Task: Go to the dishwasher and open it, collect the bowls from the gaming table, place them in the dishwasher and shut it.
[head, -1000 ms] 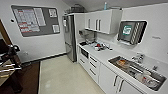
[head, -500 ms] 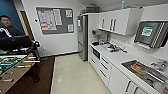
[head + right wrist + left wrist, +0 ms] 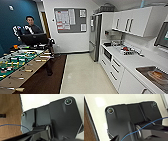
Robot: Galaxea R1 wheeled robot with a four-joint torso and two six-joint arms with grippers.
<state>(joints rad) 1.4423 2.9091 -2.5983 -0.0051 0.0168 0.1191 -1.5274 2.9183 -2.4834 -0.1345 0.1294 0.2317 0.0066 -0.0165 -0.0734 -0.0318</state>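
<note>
Under the left wrist camera lies pale floor with a strip of brown at one edge, and a thin blue cable crosses the robot's own dark plate; whether the left gripper's fingers are apart or together cannot be told. Under the right wrist camera the brown wood-look floor meets the pale floor, again with a blue cable in front; the right gripper's state cannot be told either. The head view gives what the wrist views do not, namely the room. Nearest on the left stands the table-football table, its green field crossed by rods with handles, on a dark brown floor strip. Nearest on the right a white kitchen bench runs away from the camera, with a steel sink in it, white drawers below and white wall cabinets above. Further along the bench sits a small rack with something red. Beyond it stands a tall steel refrigerator. Behind the football table a person stands with a control rig before a dark blue wall. On the far white wall hangs a grey notice board. The dishwasher cannot be made out among the bench fronts.
</note>
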